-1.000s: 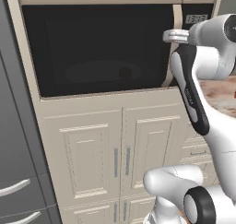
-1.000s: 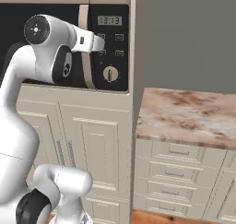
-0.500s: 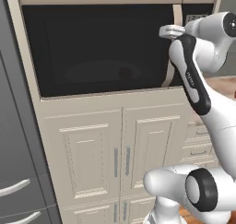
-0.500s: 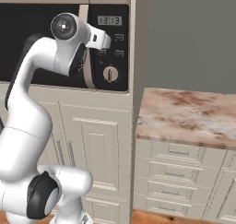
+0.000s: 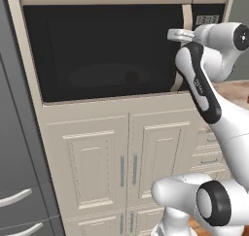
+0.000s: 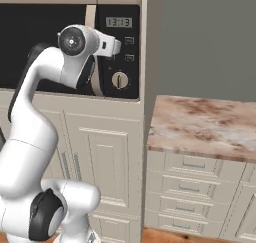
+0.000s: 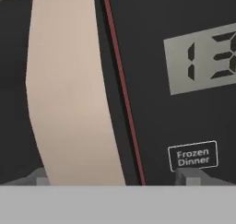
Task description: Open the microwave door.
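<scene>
The microwave (image 6: 120,52) is built in above cream cabinets, and its black glass door (image 5: 107,50) is closed. A vertical beige handle (image 5: 186,21) runs down the door's right edge, next to the control strip with the display (image 6: 119,22). My gripper (image 5: 178,34) is at the upper part of that handle. In the hand view the gripper (image 7: 114,178) is open, and the handle (image 7: 69,94) stands between the fingertips (image 7: 39,177), nearer the left one. A dark red rim (image 7: 122,94) separates the door from the control strip.
Cream cabinet doors (image 5: 121,167) are below the microwave. A marble counter (image 6: 205,122) with drawers (image 6: 192,177) is to the right. A dark grey appliance front (image 5: 14,181) with curved handles is to the left. A round knob (image 6: 119,80) sits on the control strip.
The arm's elbow and forearm have swung while the hand stayed at the top of the handle. The door has not moved.
</scene>
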### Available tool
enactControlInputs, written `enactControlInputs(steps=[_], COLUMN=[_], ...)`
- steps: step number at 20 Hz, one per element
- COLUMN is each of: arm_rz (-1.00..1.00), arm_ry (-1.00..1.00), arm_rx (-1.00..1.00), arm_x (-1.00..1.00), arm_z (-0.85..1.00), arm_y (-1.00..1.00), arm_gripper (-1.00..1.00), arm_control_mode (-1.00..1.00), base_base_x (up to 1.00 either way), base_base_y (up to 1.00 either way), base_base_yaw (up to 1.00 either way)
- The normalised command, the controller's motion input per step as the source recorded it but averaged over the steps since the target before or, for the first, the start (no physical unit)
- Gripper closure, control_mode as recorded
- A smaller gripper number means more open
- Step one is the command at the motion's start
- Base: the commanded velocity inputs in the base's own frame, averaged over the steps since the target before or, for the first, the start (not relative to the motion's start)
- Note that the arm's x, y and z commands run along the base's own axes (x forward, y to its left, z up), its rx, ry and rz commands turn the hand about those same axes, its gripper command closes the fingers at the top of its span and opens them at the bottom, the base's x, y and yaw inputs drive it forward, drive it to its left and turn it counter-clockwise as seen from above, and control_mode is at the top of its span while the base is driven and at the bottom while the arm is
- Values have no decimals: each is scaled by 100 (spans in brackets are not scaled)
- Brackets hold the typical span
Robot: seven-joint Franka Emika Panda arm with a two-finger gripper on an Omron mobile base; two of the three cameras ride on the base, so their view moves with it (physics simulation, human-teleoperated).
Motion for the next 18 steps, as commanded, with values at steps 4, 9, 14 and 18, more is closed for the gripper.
enactControlInputs(steps=[4, 9, 14, 18], arm_rz=[0, 5, 17, 26], arm_ry=[0, -5, 1, 8], arm_rx=[0, 0, 0, 0], arm_x=[2, -95, -100, -100], arm_z=[0, 13, 16, 10], arm_y=[4, -18, -15, -1], arm_gripper=[100, 100, 100, 100], arm_control_mode=[-100, -100, -100, -100], base_base_x=[0, 0, 0, 0], base_base_y=[0, 0, 0, 0], base_base_yaw=[0, 0, 0, 0])
